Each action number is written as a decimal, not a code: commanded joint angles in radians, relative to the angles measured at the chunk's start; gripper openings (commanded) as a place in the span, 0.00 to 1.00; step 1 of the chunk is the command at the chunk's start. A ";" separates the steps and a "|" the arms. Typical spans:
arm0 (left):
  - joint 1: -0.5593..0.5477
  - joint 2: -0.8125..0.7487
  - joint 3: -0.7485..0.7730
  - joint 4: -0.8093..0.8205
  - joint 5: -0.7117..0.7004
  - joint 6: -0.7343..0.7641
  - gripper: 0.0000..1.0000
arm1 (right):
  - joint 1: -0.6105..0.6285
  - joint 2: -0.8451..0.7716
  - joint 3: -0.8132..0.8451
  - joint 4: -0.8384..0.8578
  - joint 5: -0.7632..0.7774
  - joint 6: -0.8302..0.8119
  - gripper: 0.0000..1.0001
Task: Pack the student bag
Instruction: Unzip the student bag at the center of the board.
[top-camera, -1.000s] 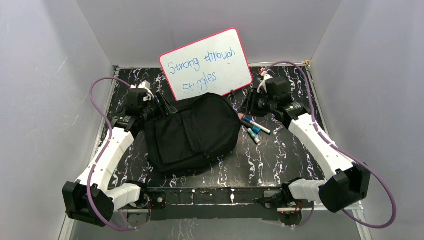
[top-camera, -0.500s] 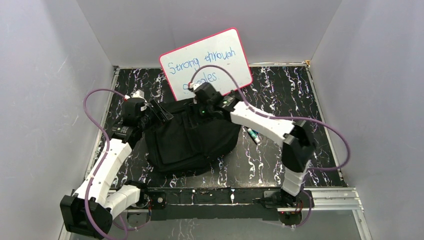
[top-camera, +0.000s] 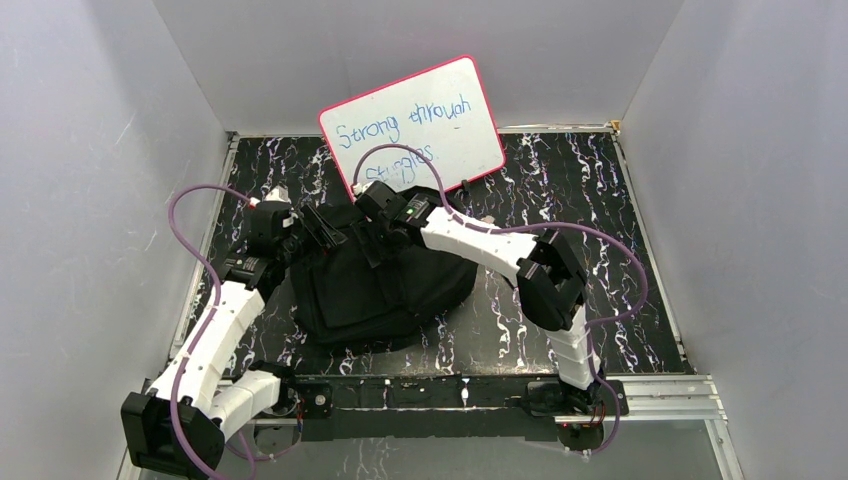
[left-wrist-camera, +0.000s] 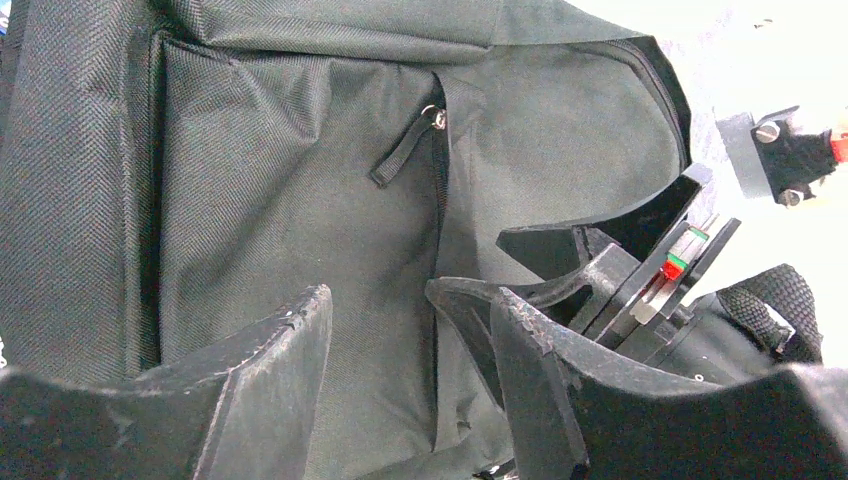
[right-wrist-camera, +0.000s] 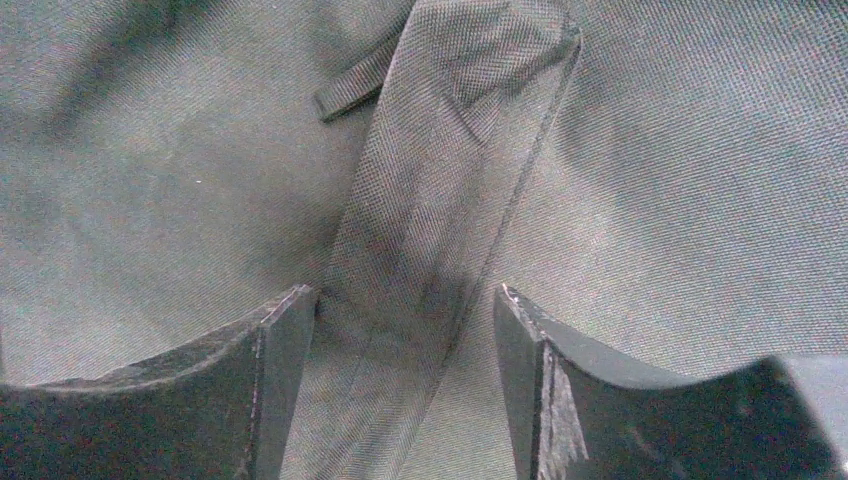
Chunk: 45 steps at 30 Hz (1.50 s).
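Top external: student bag (top-camera: 385, 290) lying mid-surface (top-camera: 560, 180), near whiteboard (top-camera: 440, 120); left pincer (top-camera: 325, 222) and right pincer (top-camera: 375, 248) being held at its far end.
Left wrist: left pincer being held wide over bag fabric, zipper pull (left-wrist-camera: 405, 150) ahead.
Right wrist: right pincer being held wide, strap (right-wrist-camera: 450, 150) being framed between fingers.

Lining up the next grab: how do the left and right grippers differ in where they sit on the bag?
The left gripper sits at the student bag's left edge; the right gripper is over its far half, arm stretched across from the right. The right gripper straddles a fabric strip; the left gripper frames a pocket panel below a zipper pull. Both are open and close to the fabric.
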 joint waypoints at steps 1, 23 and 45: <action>0.005 -0.016 -0.027 0.029 -0.002 -0.008 0.57 | -0.005 0.002 0.047 -0.013 0.088 -0.005 0.69; 0.006 0.279 0.097 0.170 0.115 0.204 0.44 | -0.126 -0.200 -0.235 0.202 -0.141 0.173 0.00; 0.005 0.481 0.163 0.299 0.412 0.234 0.44 | -0.223 -0.250 -0.363 0.354 -0.369 0.233 0.00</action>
